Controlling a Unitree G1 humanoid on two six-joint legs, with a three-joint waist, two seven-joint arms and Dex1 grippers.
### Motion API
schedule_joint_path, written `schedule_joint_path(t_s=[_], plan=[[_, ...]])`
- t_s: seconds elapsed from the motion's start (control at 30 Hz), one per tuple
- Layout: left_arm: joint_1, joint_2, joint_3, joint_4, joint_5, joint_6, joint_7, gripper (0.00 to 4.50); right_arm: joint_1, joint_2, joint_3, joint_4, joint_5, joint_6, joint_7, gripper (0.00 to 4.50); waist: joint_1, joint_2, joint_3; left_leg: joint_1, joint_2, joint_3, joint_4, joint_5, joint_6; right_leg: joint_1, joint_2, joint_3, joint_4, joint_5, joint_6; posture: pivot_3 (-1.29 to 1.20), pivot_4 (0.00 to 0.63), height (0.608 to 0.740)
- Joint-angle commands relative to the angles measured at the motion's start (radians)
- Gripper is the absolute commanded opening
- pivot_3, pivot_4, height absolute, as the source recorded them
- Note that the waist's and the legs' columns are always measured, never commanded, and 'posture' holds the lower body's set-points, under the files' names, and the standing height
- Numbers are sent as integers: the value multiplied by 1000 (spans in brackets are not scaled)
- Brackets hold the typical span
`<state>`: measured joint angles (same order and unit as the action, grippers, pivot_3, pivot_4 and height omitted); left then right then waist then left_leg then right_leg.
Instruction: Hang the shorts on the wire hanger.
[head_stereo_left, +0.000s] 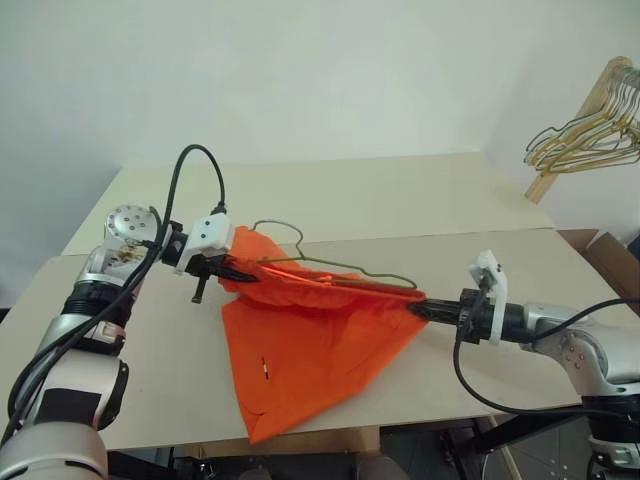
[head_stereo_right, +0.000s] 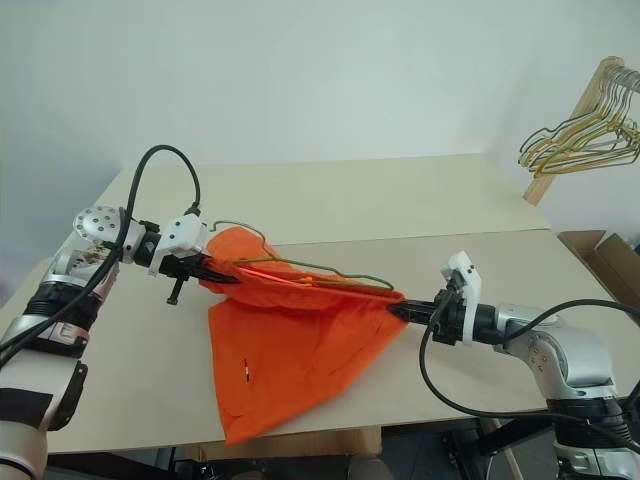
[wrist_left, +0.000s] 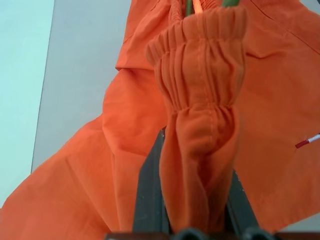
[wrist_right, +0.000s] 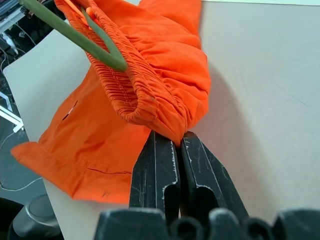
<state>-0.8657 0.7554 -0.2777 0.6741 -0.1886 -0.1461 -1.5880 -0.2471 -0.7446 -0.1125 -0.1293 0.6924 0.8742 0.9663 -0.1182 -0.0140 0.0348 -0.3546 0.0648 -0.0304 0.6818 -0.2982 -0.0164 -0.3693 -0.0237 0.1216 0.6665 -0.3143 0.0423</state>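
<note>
— Orange shorts (head_stereo_left: 310, 350) stretched above the bench's (head_stereo_left: 420, 210) front edge, waistband clamped by both closed claws, left claw (head_stereo_left: 232, 270) and right claw (head_stereo_left: 428, 309)?
— Yes; I'd keep it taut so the wire hanger (head_stereo_left: 330, 268) seats evenly inside.

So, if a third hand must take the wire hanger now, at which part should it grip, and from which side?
Probably at the curved hook of the wire hanger, coming from the far side of the table. The hook stands clear of the shorts, while the hanger's left corner sits inside and its right corner still above the opening of the waistband, where the left gripper and the right gripper are shut on the fabric.
</note>
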Motion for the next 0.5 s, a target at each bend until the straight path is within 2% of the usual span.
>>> schedule_joint_path(t_s=[0.03, 0.5], plan=[[-15, 53, 32, 43, 58, -37, 5, 0, 6, -53, -66, 24, -7, -6, 0, 45, 0, 0, 0, 0, 0, 0, 0, 0, 0, 0, 0, 0, 0, 0, 0, -65, 0, 740], [-36, 41, 1, 123, 170, -91, 40, 0, -8, -72, -69, 21, -4, -11, 12, 45, 0, 0, 0, 0, 0, 0, 0, 0, 0, 0, 0, 0, 0, 0, 0, -67, 0, 740]])
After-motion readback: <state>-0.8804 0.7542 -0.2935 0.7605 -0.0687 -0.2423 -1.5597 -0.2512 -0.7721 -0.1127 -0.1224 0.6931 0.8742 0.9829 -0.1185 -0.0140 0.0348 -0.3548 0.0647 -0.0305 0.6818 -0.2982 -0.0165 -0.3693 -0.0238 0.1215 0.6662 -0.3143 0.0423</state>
